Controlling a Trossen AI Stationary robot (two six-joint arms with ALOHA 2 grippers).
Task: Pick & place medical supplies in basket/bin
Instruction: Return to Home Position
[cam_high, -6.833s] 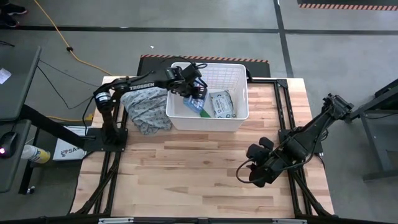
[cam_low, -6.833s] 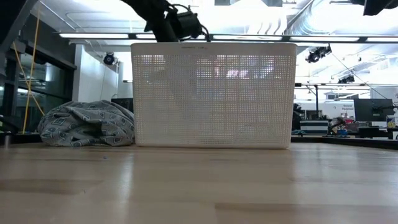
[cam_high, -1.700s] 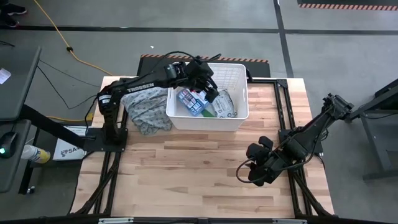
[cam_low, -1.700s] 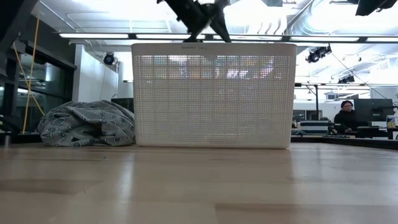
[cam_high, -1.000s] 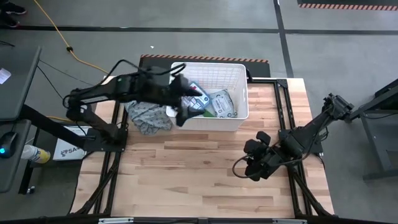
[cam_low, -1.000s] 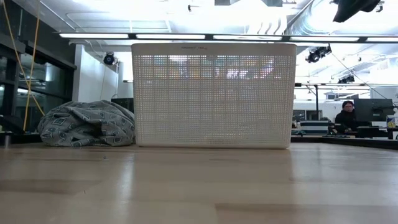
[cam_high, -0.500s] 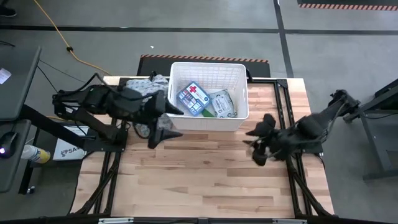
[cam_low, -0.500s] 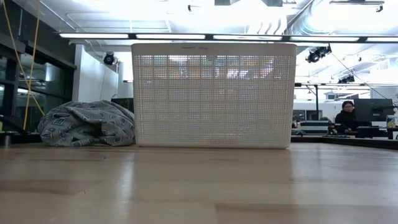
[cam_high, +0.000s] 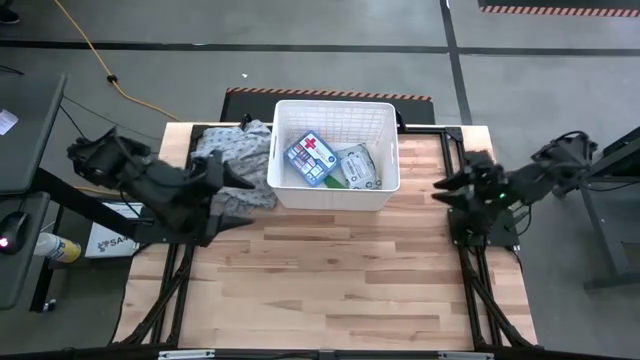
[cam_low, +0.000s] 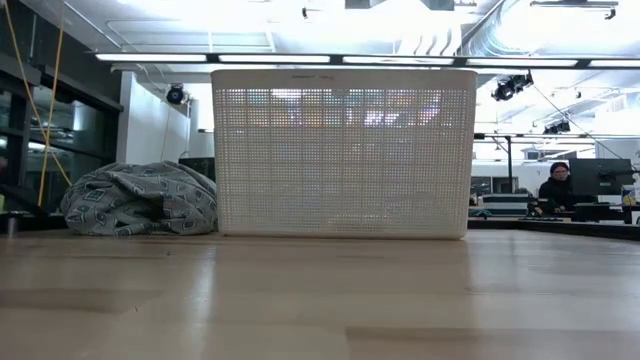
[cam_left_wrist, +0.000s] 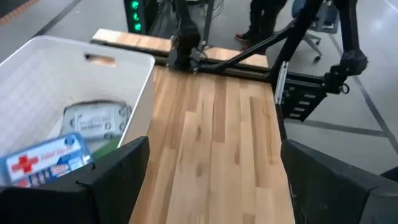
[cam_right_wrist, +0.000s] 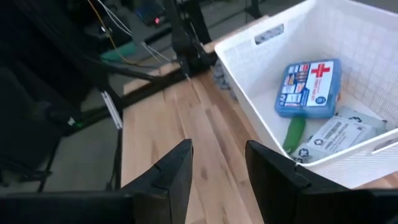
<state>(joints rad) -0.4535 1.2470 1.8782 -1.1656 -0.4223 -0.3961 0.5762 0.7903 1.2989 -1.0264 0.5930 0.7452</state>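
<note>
**High, low and wrist views.** The white basket stands at the far middle of the wooden surface. Inside it lie the blue first-aid box, with its label and red cross up, and the grey-white packet just beside it on the right arm's side. A green item lies at the box's edge, next to the packet. A patterned cloth is heaped against the basket wall on the left arm's side. The left gripper is over the surface near the cloth and the basket's near corner, its fingers spread wide and holding nothing. The right gripper is over the surface's right part, apart from the basket, its fingers parted by a narrow gap and empty. A person sits in the room behind the surface.
</note>
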